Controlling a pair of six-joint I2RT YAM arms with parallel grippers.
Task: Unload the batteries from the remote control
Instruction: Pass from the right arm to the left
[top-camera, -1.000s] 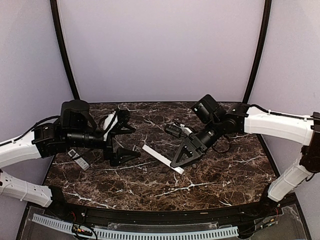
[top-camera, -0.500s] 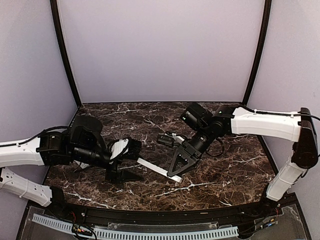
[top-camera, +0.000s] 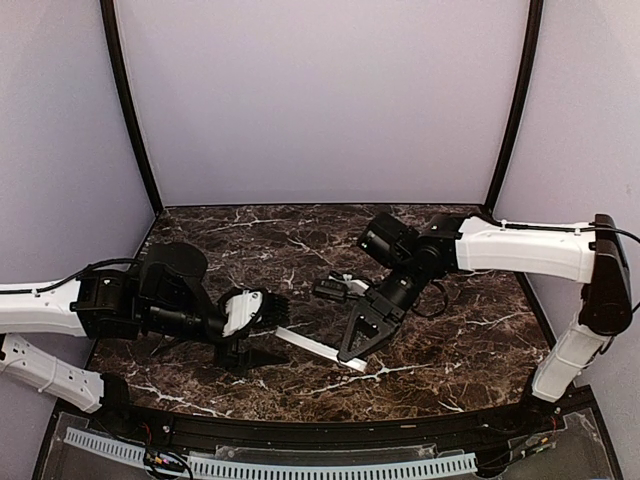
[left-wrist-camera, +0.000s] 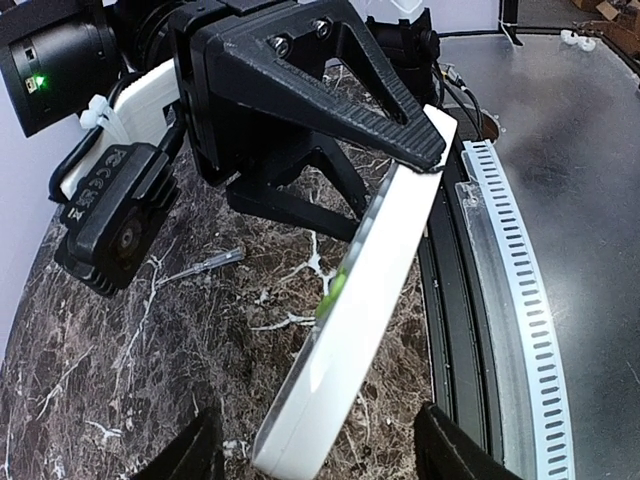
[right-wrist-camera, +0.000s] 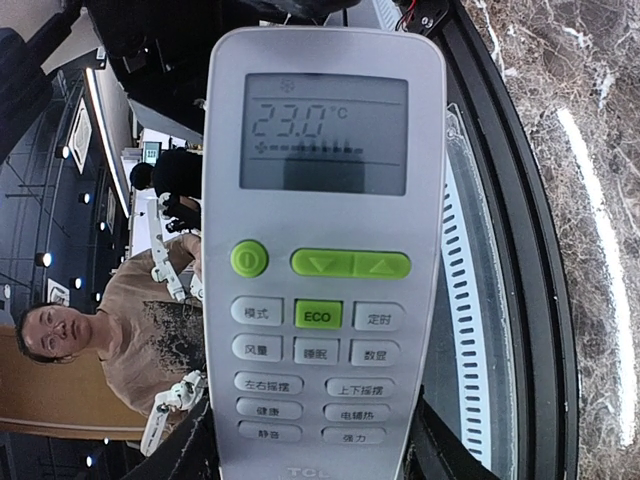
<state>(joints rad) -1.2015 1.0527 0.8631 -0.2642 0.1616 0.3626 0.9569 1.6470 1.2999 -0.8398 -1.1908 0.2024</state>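
The white remote control (top-camera: 318, 347) is held off the table by one end in my right gripper (top-camera: 352, 345), which is shut on it. In the right wrist view its button face and lit display (right-wrist-camera: 322, 250) fill the gap between my right gripper's (right-wrist-camera: 315, 455) black fingers. My left gripper (top-camera: 262, 332) is open, its fingers on either side of the remote's free end without touching it. The left wrist view shows that end (left-wrist-camera: 345, 340) edge-on in the middle of the left gripper (left-wrist-camera: 320, 455). No batteries show; the remote's back is hidden.
A slim greyish stick (left-wrist-camera: 200, 266) lies on the dark marble table (top-camera: 460, 340) beneath the remote. The black rim and white slotted strip (left-wrist-camera: 510, 300) run along the table's near edge, close to the grippers.
My right gripper brought the remote toward the near edge. My left gripper swung right and forward until its open fingers came around the remote's free end.
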